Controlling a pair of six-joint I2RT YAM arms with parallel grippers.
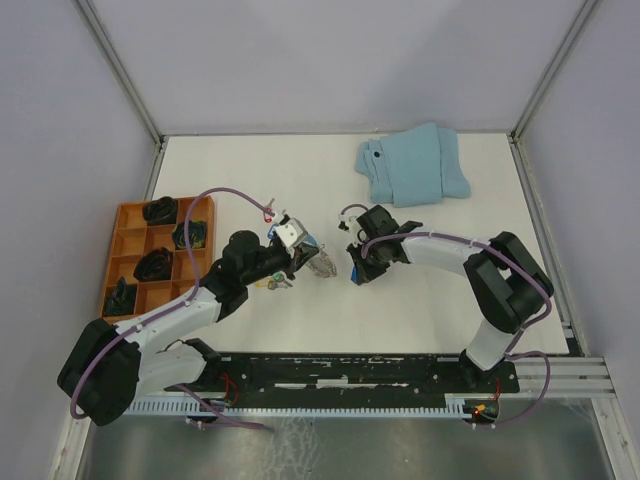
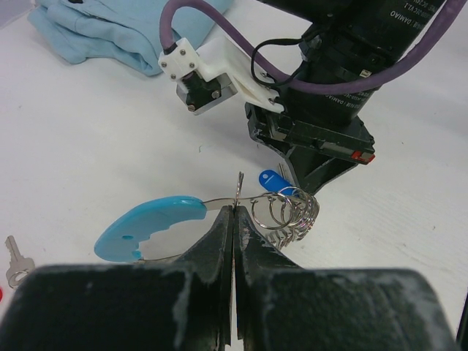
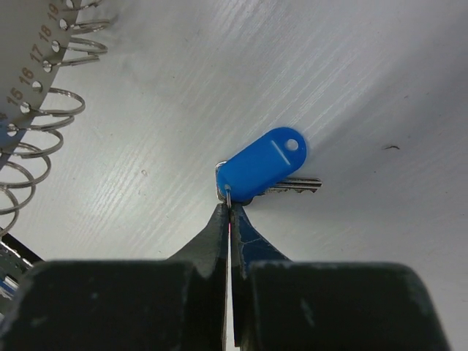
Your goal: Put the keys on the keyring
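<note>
Glossy blue plastic tag (image 3: pixel 263 164), bright silver metal key (image 3: pixel 296 184) — keyring (image 2: pixel 298 218) loops shiny metal too, table (image 3: pixel 365 88) matt white, faintly grained.

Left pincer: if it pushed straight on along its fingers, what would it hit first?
Probably the right pincer, which sits just ahead and slightly right of that line, shut on the blue-tagged key. The left pincer itself is shut on the keyring. Depth is hard to judge.
</note>
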